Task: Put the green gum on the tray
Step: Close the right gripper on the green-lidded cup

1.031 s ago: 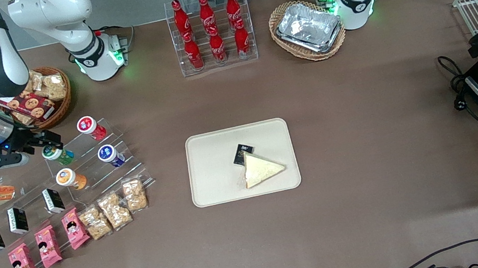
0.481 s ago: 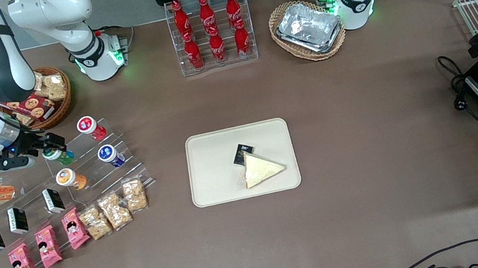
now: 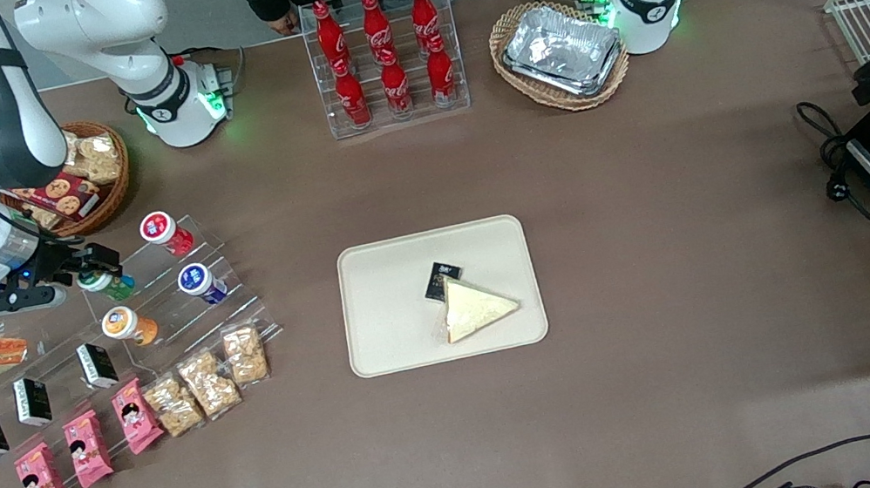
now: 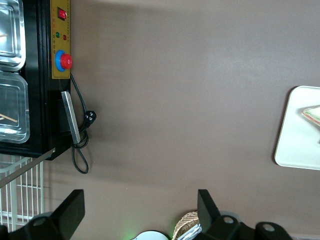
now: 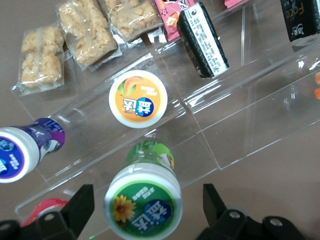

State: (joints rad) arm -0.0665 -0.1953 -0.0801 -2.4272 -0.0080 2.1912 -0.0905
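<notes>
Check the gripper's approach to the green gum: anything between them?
Nothing visible. The gripper is open, its fingers flanking the green gum on the clear stepped rack. The orange-capped bottle sits one step nearer the front camera, apart.

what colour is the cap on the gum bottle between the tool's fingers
White rim with a green face and a yellow flower mark, on the green gum; clearest in the right wrist view. The tool is open around it.

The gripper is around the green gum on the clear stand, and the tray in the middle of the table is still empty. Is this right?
Not quite. The gripper is around the green gum, but the tray is not empty: the front view shows a triangular sandwich and a small black packet on it.
</notes>
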